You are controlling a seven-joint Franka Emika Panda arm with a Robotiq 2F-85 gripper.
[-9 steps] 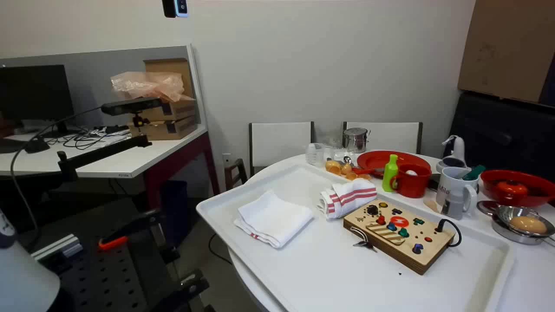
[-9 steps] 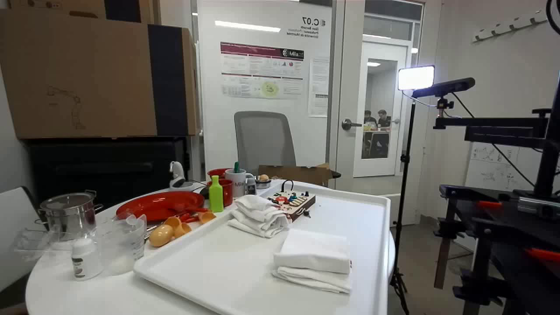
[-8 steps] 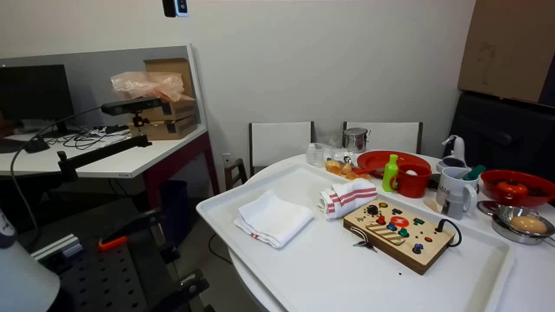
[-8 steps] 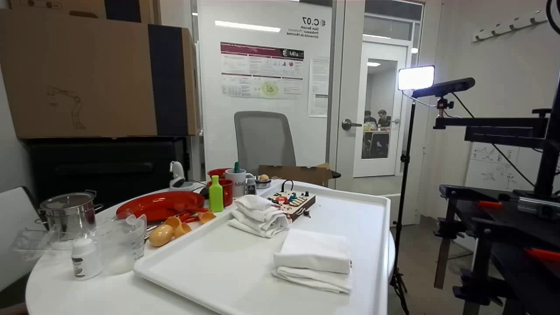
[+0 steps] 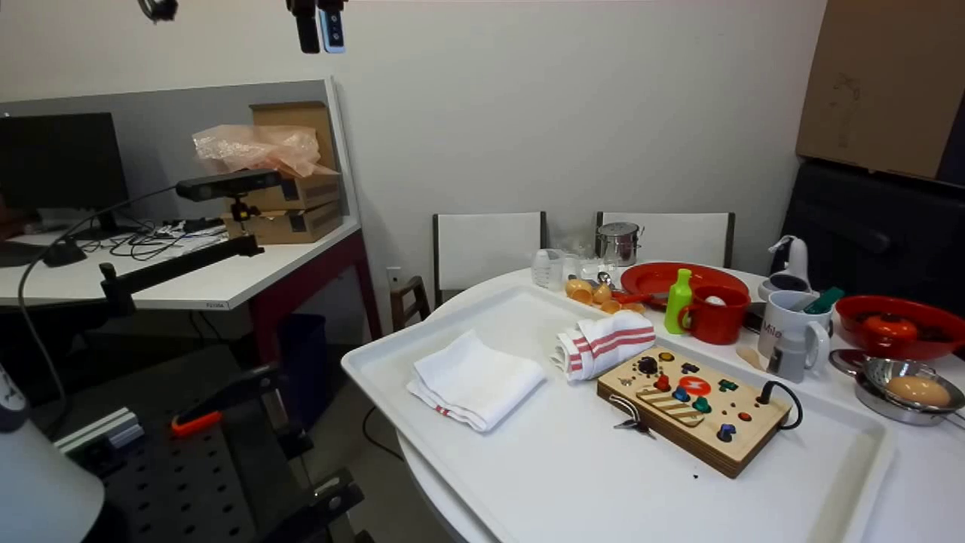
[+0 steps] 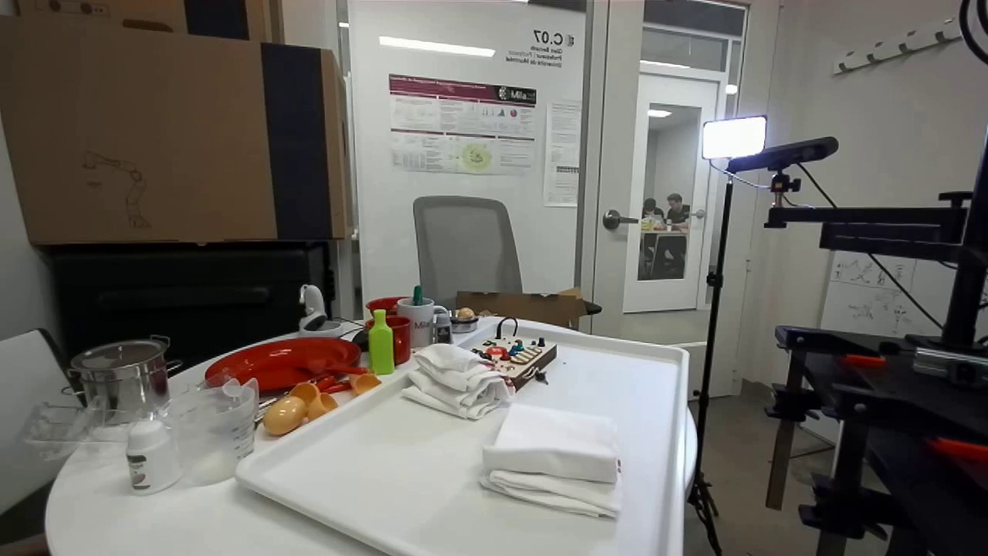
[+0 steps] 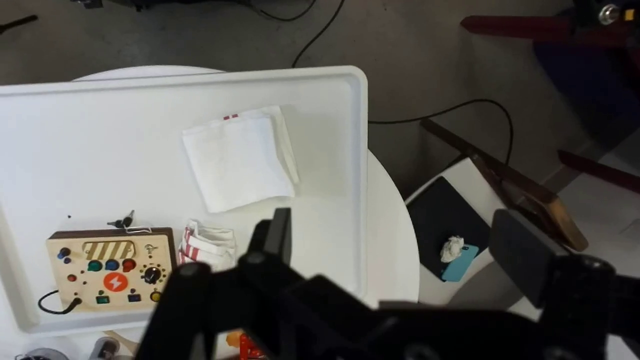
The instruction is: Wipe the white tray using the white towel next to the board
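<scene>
Glass wall (image 6: 463,185) w/ mirrored "C.07" (image 6: 553,38), "Mila" poster (image 6: 463,123); "Mila" mug (image 6: 417,323) on tbl (image 6: 154,519); tool (image 7: 392,225) spread wide, nothing held.

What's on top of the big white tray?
On the white tray lie the wooden board, the red-striped white towel, another folded, mostly white cloth and small dark bits. What's right underneath them is covered, so I can't see it.

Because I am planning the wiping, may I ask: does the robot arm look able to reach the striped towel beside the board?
Probably yes: the gripper is open and empty, and nothing covers the folded towel. The board sits close on one side, though.
</scene>
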